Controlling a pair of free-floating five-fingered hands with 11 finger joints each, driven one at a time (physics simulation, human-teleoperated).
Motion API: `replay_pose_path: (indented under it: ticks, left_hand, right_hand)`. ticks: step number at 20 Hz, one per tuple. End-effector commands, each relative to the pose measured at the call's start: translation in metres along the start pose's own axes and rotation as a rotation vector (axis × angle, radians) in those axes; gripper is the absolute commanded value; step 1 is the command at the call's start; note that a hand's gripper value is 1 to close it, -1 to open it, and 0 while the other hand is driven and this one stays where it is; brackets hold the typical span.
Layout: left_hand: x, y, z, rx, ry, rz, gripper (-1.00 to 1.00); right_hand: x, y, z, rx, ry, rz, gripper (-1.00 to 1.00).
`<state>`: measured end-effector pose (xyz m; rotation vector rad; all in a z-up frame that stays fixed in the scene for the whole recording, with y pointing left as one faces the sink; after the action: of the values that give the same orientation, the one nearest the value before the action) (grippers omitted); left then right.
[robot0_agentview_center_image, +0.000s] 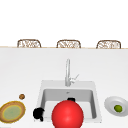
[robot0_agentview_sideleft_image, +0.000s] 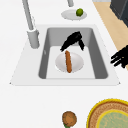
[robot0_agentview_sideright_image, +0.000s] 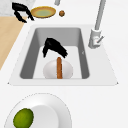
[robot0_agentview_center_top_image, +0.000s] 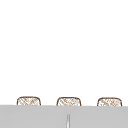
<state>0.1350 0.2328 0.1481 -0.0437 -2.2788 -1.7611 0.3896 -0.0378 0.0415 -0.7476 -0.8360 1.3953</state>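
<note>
My right hand (robot0_agentview_sideleft_image: 73, 41) hovers in the sink (robot0_agentview_sideleft_image: 100, 62), fingers loosely spread, holding nothing. The sausage (robot0_agentview_sideleft_image: 68, 61) lies on the plate (robot0_agentview_sideleft_image: 76, 62) just below; I should close on its near end.

In the sink (robot0_agentview_sideleft_image: 100, 67) a sausage (robot0_agentview_sideleft_image: 68, 61) lies on a plate (robot0_agentview_sideleft_image: 75, 63), with the right hand (robot0_agentview_sideleft_image: 72, 41) at its 12 o'clock in the left side view and the left hand (robot0_agentview_sideleft_image: 121, 57) at 3 o'clock.

Bright, flat, even light washes the white surface (robot0_agentview_center_image: 25, 70) almost featureless; shadows are faint, only the sink basin (robot0_agentview_sideleft_image: 51, 37) shades grey. Edges look soft throughout.
</note>
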Motion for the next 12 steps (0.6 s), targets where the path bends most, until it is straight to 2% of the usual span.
replay_pose_path:
  ticks: [1, 2, 4, 8, 11, 12]
  left_hand:
    - [0.0, 0.0, 0.0, 0.0, 0.0, 0.0, 0.0]
    - [0.0, 0.0, 0.0, 0.0, 0.0, 0.0, 0.0]
    - [0.0, 0.0, 0.0, 0.0, 0.0, 0.0, 0.0]
    - [0.0, 0.0, 0.0, 0.0, 0.0, 0.0, 0.0]
    - [0.0, 0.0, 0.0, 0.0, 0.0, 0.0, 0.0]
    - [0.0, 0.0, 0.0, 0.0, 0.0, 0.0, 0.0]
  right_hand:
    - [-0.017, -0.005, 0.016, -0.023, 0.001, -0.034, -1.0]
    - [-0.018, -0.009, 0.026, -0.042, -0.028, -0.037, -1.0]
    - [-0.023, -0.013, 0.04, -0.037, -0.055, -0.05, -1.0]
    - [-0.033, -0.009, 0.063, -0.027, -0.093, -0.033, -1.0]
    - [-0.018, -0.005, 0.06, -0.121, -0.071, 0.008, -1.0]
    - [-0.016, -0.006, 0.059, -0.117, -0.069, 0.018, -1.0]
